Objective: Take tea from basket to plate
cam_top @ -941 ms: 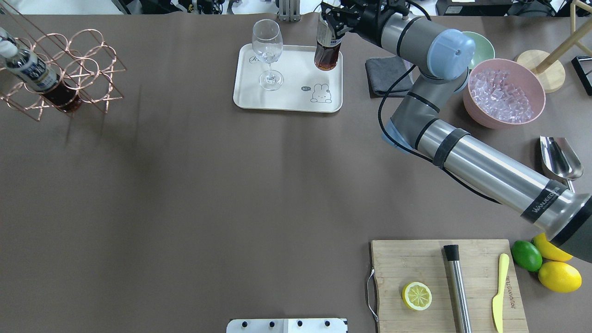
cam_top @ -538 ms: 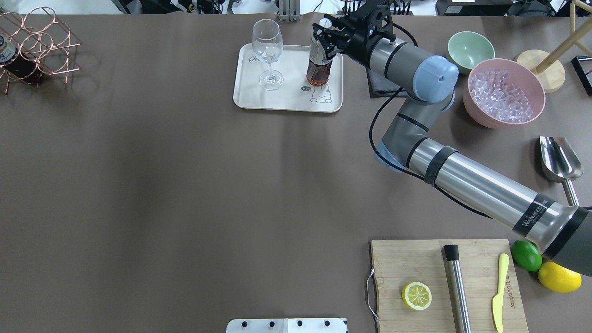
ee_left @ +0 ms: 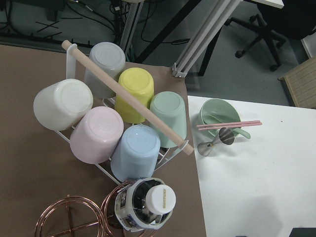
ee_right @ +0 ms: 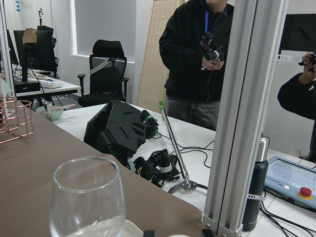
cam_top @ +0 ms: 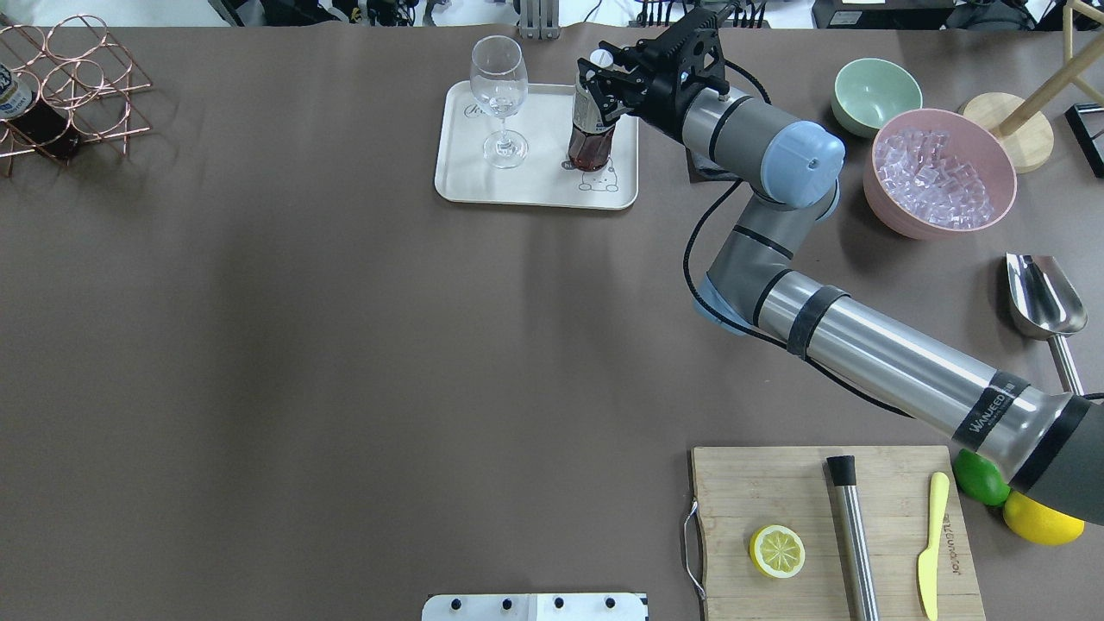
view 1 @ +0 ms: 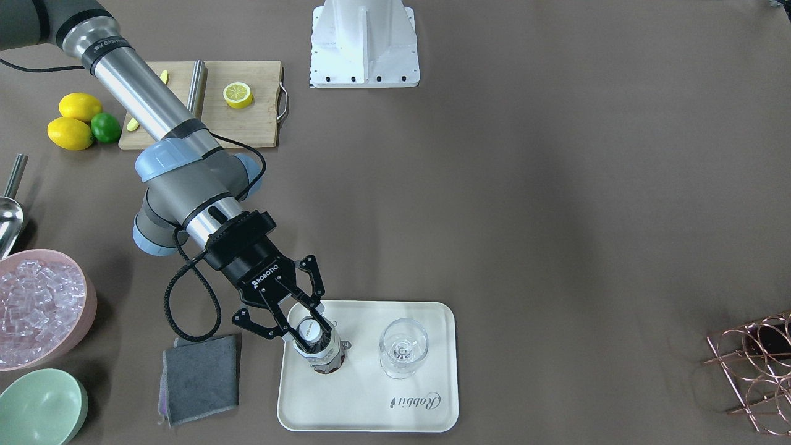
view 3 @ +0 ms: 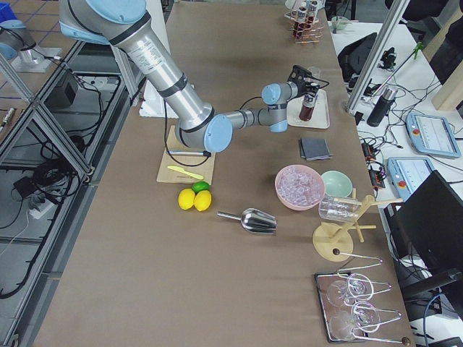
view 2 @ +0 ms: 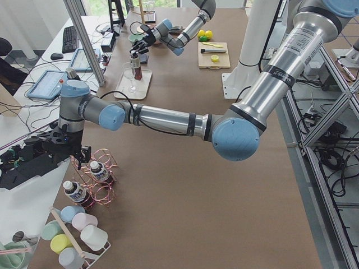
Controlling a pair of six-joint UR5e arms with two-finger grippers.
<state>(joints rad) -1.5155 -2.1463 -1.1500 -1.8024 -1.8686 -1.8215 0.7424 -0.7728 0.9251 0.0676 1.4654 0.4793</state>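
The tea bottle (cam_top: 591,138) stands upright on the cream plate (cam_top: 535,185), by its rabbit drawing. My right gripper (cam_top: 597,86) is shut on the bottle's neck just under the white cap. The front-facing view shows the same grip (view 1: 307,330) over the plate (view 1: 371,408). The copper basket (cam_top: 73,82) sits at the table's far left corner with two more tea bottles (cam_top: 21,112) in it. My left gripper (view 2: 70,154) shows only in the exterior left view, above the basket (view 2: 95,179); it is open.
A wine glass (cam_top: 498,95) stands on the plate left of the bottle. A grey cloth (view 1: 201,377), green bowl (cam_top: 875,90) and pink ice bowl (cam_top: 940,172) lie to the right. A cutting board (cam_top: 742,483) and metal scoop (cam_top: 1044,297) are nearer me.
The right gripper lowered the tea bottle onto the plate and shifted it toward the rabbit drawing. The basket went from raised to resting at the table's far left corner.
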